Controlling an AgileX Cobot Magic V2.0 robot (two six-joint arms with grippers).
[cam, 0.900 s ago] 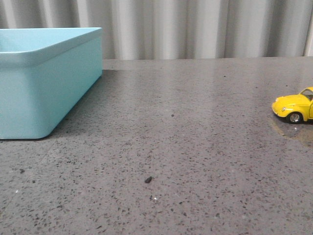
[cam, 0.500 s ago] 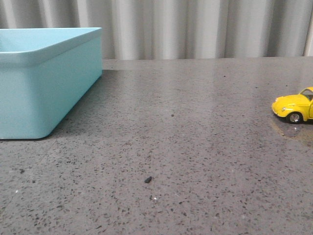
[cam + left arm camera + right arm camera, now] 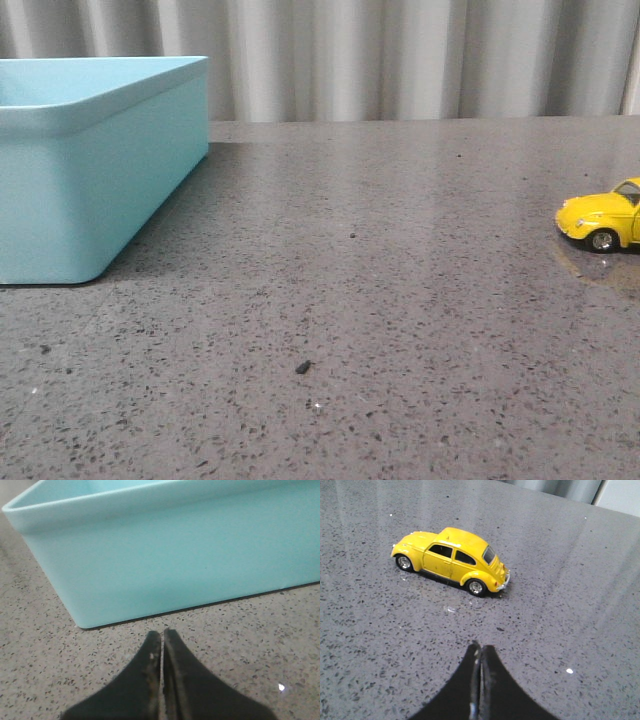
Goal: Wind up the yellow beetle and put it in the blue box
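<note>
The left gripper [image 3: 161, 645], two dark tapered fingers, was seen pressed together with only a hairline seam between the tips and nothing pinched. It was held low over the speckled grey stone-look tabletop [image 3: 240, 645], just short of the outer wall of the large pale turquoise-blue plastic box [image 3: 165, 555] with rounded corners and a thick rolled rim. No label or writing could be made out on that smooth wall.

The right gripper [image 3: 480, 652] was likewise found closed on itself, empty, above the same tabletop [image 3: 570, 605]. Near its tips, but not touched by them, the small glossy yellow toy Beetle car [image 3: 451, 560] was stood on all four silver-hubbed wheels (dark windows, chrome rear bumper turned toward the fingers). No badge or lettering could be read on it.

In the front view the box [image 3: 95, 170] was placed at the far left and the car [image 3: 602, 220] at the right edge, partly cut off, the two well apart. A small dark crumb [image 3: 302, 367] was seen on the tabletop between them, and pale pleated curtains [image 3: 400, 55] were hung behind.
</note>
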